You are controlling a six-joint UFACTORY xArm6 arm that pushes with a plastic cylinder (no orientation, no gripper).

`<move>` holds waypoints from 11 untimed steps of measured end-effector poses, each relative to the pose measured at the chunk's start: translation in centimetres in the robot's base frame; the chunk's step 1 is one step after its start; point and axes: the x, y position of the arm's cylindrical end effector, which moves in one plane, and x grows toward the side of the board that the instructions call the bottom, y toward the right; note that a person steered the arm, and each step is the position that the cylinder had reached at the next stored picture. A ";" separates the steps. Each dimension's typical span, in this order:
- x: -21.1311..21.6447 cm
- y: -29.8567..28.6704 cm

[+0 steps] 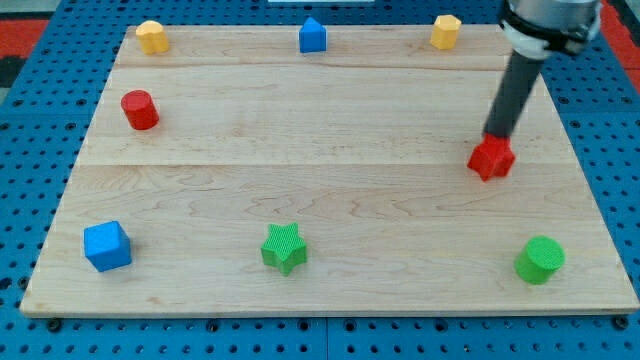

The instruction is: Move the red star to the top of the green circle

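Dark rod's tip point(495, 138) is set touching the top edge of the red plastic star block point(491, 158), view's right of the wooden bench point(330, 190). No hand fitted. Green plastic cylinder (circle) point(540, 259) lies below-right, apart; star should be pushed down and slightly right, stopped short.

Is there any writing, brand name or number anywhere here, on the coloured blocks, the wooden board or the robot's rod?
None: no readable text anywhere in the camera view.
The light wooden board is bare grain.
The red star block, the green circle block and the other blocks are plain.
My tip, at the star's upper edge, carries no marking.
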 end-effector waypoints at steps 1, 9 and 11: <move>0.8 0.1; 2.7 2.3; 5.1 5.0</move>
